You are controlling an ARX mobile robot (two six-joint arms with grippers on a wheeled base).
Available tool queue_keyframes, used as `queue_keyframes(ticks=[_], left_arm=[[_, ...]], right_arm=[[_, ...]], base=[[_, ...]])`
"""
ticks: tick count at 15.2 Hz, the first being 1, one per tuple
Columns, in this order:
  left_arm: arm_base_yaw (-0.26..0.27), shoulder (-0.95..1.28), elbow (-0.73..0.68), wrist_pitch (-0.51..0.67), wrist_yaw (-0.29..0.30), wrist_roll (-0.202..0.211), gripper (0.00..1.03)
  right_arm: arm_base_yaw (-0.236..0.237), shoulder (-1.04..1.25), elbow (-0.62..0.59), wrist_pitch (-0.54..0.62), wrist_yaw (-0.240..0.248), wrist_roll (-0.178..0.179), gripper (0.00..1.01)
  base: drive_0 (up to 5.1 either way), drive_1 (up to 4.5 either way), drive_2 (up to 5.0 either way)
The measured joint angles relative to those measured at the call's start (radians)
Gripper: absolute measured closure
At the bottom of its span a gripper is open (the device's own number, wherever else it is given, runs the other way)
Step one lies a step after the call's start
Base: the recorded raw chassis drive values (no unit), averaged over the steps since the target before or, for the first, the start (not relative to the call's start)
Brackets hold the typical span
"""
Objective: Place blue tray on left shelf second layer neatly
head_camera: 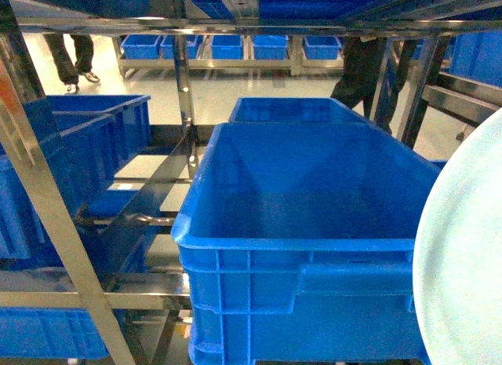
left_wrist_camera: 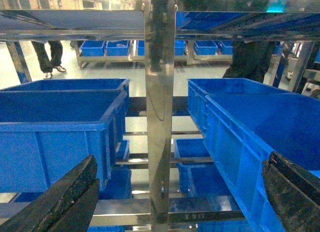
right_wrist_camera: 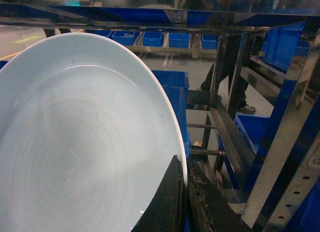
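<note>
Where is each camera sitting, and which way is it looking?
Head: up on the robot, looking forward and down at the big blue crate on the steel rack; the blue tray pokes in at right, no arm shows.
Left wrist: on the left arm, facing a rack post; the left claw is open and empty.
Right wrist: on the right arm; the right claw pinches the tray's rim.
Head and right wrist both see the tray; all see crates.

Black, scuffed, wedge-shaped gripper fingers (left_wrist_camera: 60,202)

Pale blue tray (right_wrist_camera: 75,142), upright, pincer-held
</note>
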Motion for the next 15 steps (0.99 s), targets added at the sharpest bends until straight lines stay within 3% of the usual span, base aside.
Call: queue_keyframes(ticks=[3,4,5,6,9,12,15], left_arm=[[0.000,0.000,0.000,0.001,0.000,0.000,0.05],[0.000,0.000,0.000,0.001,0.000,0.000,0.05],[0.000,0.000,0.000,0.001,0.000,0.000,0.05],[0.000,0.000,0.000,0.001,0.000,0.000,0.05],[0.000,0.000,0.000,0.001,0.000,0.000,0.05],[0.000,0.000,0.000,0.001,0.000,0.000,0.05],[0.000,0.000,0.000,0.001,0.000,0.000,0.05]], right_arm=[[0.000,0.000,0.000,0.001,0.000,0.000,0.99],[-0.001,0.068,-0.010,0.130,0.000,0.000,0.99],[-0.016,0.290,0.012,0.357,-0.005,0.002,0.99],[-0.060,0.576,0.066,0.598,-0.031,0.002,0.99],[-0.160,1.129,0.240,0.982,-0.137,0.003,0.99],[-0.183,1.222,0.268,1.011,-0.241,-0.024,0.99],[-0.183,1.205,0.268,1.012,-0.246,-0.029,0.99]], base=[[-0.3,-0.33,-0.3],[-0.3,-0.33,-0.3],[-0.3,-0.33,-0.3],[-0.3,-0.33,-0.3],[-0.3,-0.33,-0.3],[-0.3,-0.33,-0.3],[0.0,0.00,0.0]])
